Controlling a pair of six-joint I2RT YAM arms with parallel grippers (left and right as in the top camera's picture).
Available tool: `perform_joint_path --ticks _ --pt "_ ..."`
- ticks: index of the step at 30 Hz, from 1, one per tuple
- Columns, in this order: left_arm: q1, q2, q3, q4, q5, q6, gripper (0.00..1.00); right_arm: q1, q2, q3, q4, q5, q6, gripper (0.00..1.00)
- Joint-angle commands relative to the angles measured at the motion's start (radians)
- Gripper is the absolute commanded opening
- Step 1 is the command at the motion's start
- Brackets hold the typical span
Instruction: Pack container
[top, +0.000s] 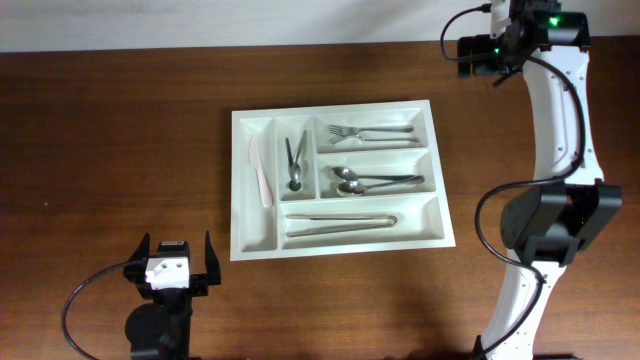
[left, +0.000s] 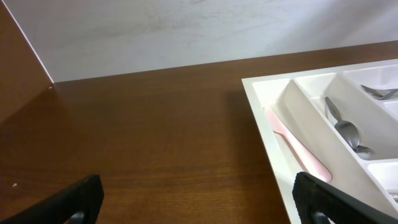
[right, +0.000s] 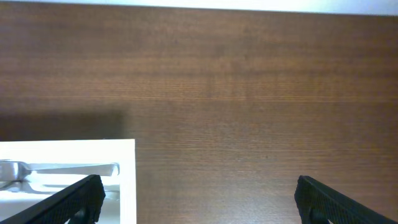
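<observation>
Lying flat near the middle of the wooden table (top: 120, 150), the white container (top: 255, 232) is holding a pale pink knife (top: 261, 175) in its leftmost narrow compartment, forks (top: 365, 131) in the top long one, spoons (top: 370, 182) in the middle one and tongs (top: 340, 222) in the bottom one. The left gripper (top: 176, 246) is hovering by the table's front edge, off the tray's near left corner, its jaws standing wide and gripping nothing. The right gripper (top: 468, 57) is hanging beyond the tray's far right corner, likewise spread wide and empty.
</observation>
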Motion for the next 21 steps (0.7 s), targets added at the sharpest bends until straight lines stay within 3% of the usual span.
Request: perform_joint_path --ticks 1,15,21 --pt "-0.006 -0.010 -0.013 0.007 0.011 0.017 0.99 0.020 -0.192 0.014 0.002 0.008 0.005 0.99" --pt "-0.006 -0.010 -0.013 0.007 0.011 0.017 0.99 0.039 -0.879 0.006 0.003 0.008 0.006 0.99" --pt "-0.006 -0.010 -0.013 0.007 0.011 0.017 0.99 0.039 -1.136 -0.091 0.003 0.008 0.006 0.99"
